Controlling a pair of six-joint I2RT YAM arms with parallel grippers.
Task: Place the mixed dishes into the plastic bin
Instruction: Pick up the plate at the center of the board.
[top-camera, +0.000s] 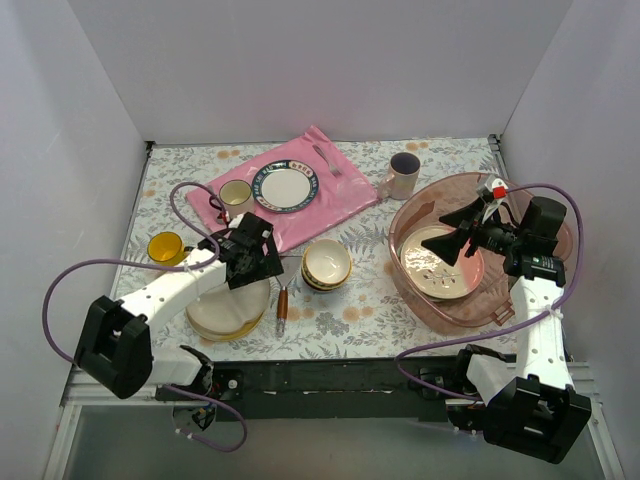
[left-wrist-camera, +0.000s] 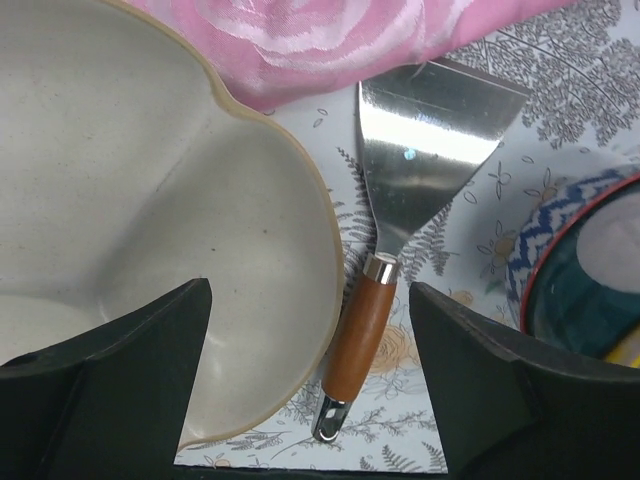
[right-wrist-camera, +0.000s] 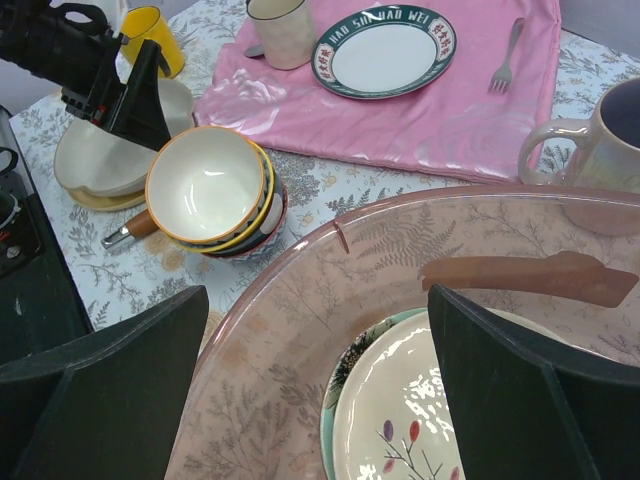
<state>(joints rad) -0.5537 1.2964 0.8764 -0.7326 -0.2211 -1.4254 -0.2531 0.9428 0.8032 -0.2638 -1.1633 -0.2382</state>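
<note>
— Directly below the left gripper (left-wrist-camera: 310, 290), what is recorded?

— Cream divided plate (left-wrist-camera: 150, 200), lying on a yellow plate. Its wavy edge runs beneath the gap between the fingers (left-wrist-camera: 110, 390). Jaws stand wide apart and nothing is held. The fingertips are clear of the plate.

— Moving outward from that hand?

— Just to its right is a spatula (left-wrist-camera: 375, 320) with a wooden handle, lying flat beside the plate edge. Further right are the stacked bowls (left-wrist-camera: 580, 270). Ahead of the fingers is the pink mat (left-wrist-camera: 350, 40), with the spatula blade near its edge. Well off to the hand's left stands the yellow mug (top-camera: 165, 247).

— Right gripper (right-wrist-camera: 318, 290)?

— Jaws spread wide and empty. It hangs over the plastic bin (right-wrist-camera: 300, 260), above the inside of its wall. Beneath the fingers, inside the bin, a cream plate (right-wrist-camera: 420, 400) with a sprig pattern lies on the mint-green plate (right-wrist-camera: 333, 400).

— Beyond the rim?

— Ahead and left of that hand sit the stacked bowls, outside the bin. Ahead and right is the pinkish mug (right-wrist-camera: 600, 150), just outside the rim. Farthest ahead, on the mat, are a white plate (right-wrist-camera: 383, 50) with a dark lettered border, a fork (right-wrist-camera: 505, 55) and a cream mug (right-wrist-camera: 280, 30).
</note>
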